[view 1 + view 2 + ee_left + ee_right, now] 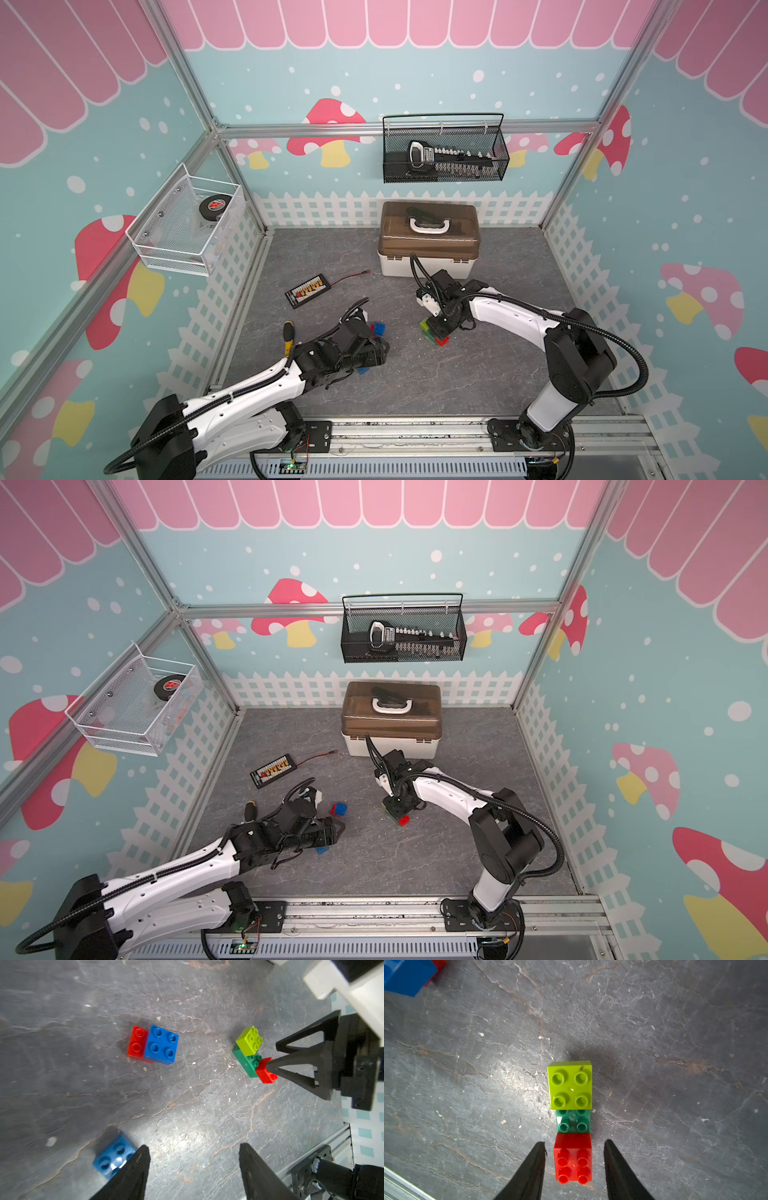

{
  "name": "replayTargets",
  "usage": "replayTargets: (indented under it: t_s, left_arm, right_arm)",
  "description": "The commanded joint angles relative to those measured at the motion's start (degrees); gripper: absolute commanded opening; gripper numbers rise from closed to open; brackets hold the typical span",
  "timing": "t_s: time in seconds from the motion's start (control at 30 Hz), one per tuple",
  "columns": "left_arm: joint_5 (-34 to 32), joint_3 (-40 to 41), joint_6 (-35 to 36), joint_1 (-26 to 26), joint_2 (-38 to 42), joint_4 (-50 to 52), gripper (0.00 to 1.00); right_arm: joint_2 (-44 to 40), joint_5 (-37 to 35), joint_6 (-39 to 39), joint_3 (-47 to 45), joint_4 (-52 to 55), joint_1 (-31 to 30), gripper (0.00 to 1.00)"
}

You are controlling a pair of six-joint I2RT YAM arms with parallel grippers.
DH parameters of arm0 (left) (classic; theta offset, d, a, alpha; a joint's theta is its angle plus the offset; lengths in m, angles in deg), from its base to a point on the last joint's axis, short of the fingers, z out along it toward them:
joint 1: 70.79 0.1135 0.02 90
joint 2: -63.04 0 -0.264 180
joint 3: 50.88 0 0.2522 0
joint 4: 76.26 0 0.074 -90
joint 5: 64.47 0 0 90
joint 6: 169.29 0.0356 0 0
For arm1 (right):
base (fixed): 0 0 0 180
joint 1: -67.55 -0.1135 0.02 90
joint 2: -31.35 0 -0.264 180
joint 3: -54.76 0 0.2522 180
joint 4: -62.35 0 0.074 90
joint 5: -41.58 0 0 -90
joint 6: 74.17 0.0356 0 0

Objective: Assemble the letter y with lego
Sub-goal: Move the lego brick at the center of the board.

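Right tool (574, 1141), slightly open, straddles without gripping the red square plastic brick (573, 1159) ending the dark green rectangular brick (573, 1123), lime-green square brick (569, 1084) opposite, mid grey table (675, 1043). Likely light, rigid, slick: pinch flat sides. Left tool (193, 1146), open and empty, hovers at their eight o'clock by a blue square brick (113, 1157); white case (428, 266) well apart at twelve.

In both top views the light is even and soft, and the grey surface (415, 374) shows only weak shadows; fine detail is slightly soft. In the right wrist view a pale glare patch lies on the surface near the lime-green brick (570, 1084), which is sharp and throws a soft shadow beside it. The stacked blue brick (406, 976) is out of focus. In the left wrist view the lone blue brick (113, 1155) is blurred.
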Motion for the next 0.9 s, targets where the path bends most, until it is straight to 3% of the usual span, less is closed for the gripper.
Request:
replayTargets:
  t_s: [0.0,0.1,0.23,0.87]
  left_arm:
    - [-5.8,2.7,-6.4,0.6,5.3,10.8,0.73]
    - [-6.8,4.4,-11.2,0.8,8.1,14.6,0.78]
    - [-6.3,6.0,-15.0,0.9,6.0,14.0,0.78]
    - [-5.2,-0.8,-13.9,0.9,-15.7,6.3,0.65]
  right_arm:
    - [-2.5,-1.1,1.1,0.4,-2.0,0.0,0.49]
    - [-3.8,-2.8,1.2,0.8,-2.0,0.0,0.50]
    - [-4.7,-4.3,1.7,0.7,-2.6,0.0,0.49]
    - [-9.5,-6.1,2.9,-4.9,-6.2,0.8,0.48]
